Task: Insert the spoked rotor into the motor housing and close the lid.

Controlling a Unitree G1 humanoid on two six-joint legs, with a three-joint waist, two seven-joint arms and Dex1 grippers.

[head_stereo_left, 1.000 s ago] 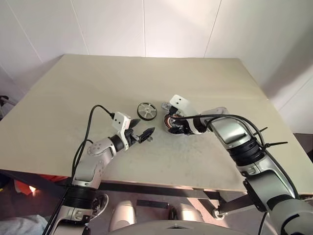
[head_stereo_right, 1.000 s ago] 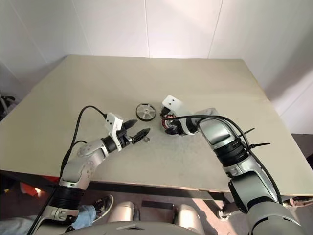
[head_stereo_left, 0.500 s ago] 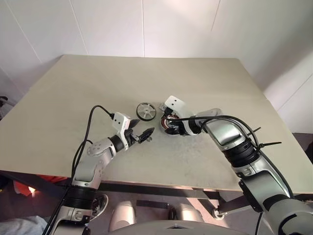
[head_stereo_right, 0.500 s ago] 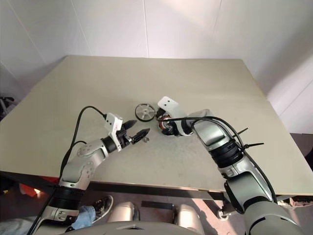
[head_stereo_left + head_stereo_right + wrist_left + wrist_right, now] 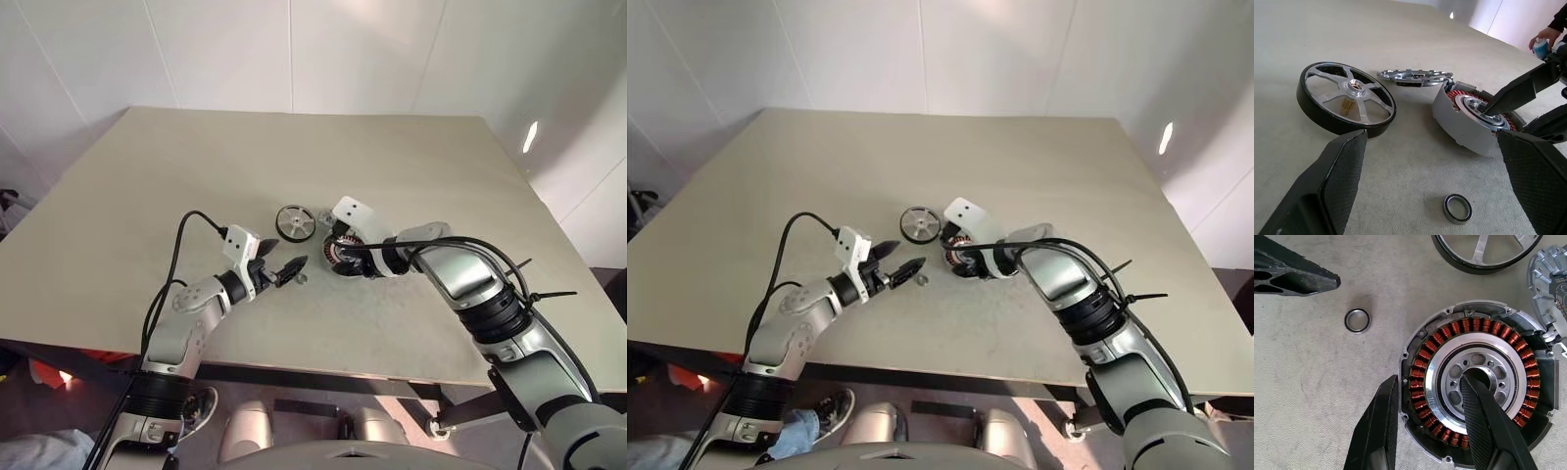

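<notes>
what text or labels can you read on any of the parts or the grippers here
None can be read.
The spoked rotor, motor housing and small metal ring carry no visible markings.
The lid shows a dark patch at its edge in the right wrist view, too small to tell if it bears print.
The table is bare of signs.

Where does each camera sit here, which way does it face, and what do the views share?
Left eye and right eye views: on the head, looking forward and down over the table; both arms show, with the left end effector open.
Left wrist view: low along its own fingers at the spoked rotor, lid and tilted motor housing.
Right wrist view: down onto the housing, the right end effector gripping its wall, one finger outside and one in the centre.
Shared: both wrist views show the small metal ring.
</notes>
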